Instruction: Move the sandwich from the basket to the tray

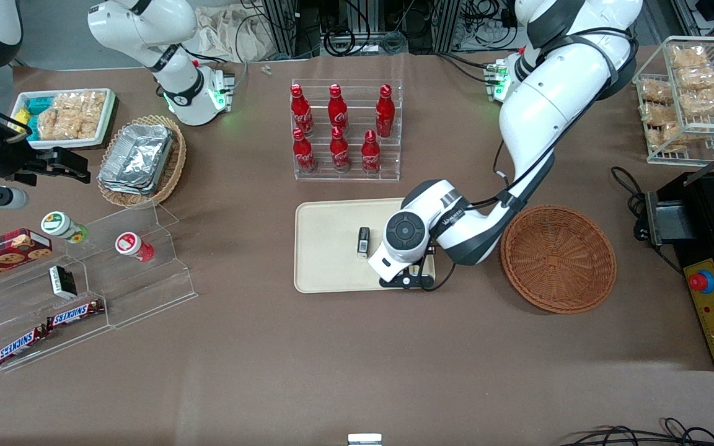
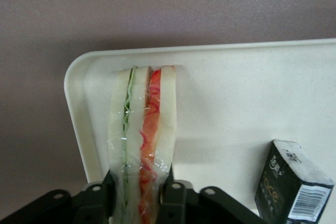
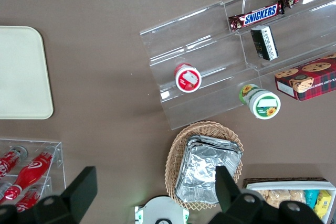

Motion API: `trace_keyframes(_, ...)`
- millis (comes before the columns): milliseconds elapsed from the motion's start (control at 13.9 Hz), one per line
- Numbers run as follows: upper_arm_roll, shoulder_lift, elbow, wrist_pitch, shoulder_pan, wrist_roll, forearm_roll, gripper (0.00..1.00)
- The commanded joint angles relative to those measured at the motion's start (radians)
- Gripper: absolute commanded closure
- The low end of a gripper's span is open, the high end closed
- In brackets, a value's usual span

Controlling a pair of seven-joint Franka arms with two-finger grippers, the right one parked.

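Cling-wrapped sandwich [image 2: 142,129], soft and slippery by the look of it, sits pinched at its bread faces by the gripper [image 2: 140,190] over the cream tray [image 2: 236,93]

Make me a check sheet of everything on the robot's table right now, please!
Surface: brown table.
Job's things: sandwich on the tray; basket holds nothing.
Clutter: small dark box on tray; cola bottles; foil trays; Snickers bars; cookie box.
Grippers: gripper over the tray's corner, shut on the sandwich.
Cables: black cable toward the working arm's end.
Surroundings: snack rack.
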Motion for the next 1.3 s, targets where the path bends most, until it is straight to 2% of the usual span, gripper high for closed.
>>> trace_keyframes(0, 0.011, -0.044, -0.012, -0.028, 0.000, 0.003, 0.011, 0.00)
trace_keyframes(216, 0.013, -0.192, 0.005, -0.133, 0.023, 0.005, -0.013, 0.00)
trace_keyframes(432, 0.005, -0.401, 0.000, -0.210, 0.148, 0.022, -0.164, 0.00)
trace_keyframes(577, 0.001, -0.490, -0.001, -0.267, 0.229, 0.039, -0.199, 0.00)
trace_keyframes(793, 0.005, -0.587, -0.011, -0.326, 0.344, 0.217, -0.303, 0.00)
trace_keyframes(937, 0.007, -0.601, -0.011, -0.393, 0.408, 0.331, -0.305, 0.00)
trace_keyframes(1081, -0.007, -0.653, -0.052, -0.403, 0.534, 0.467, -0.317, 0.00)
trace_keyframes(1153, 0.013, -0.686, -0.093, -0.401, 0.528, 0.530, -0.320, 0.00)
trace_keyframes(1225, 0.113, -0.722, -0.130, -0.379, 0.466, 0.563, -0.331, 0.00)
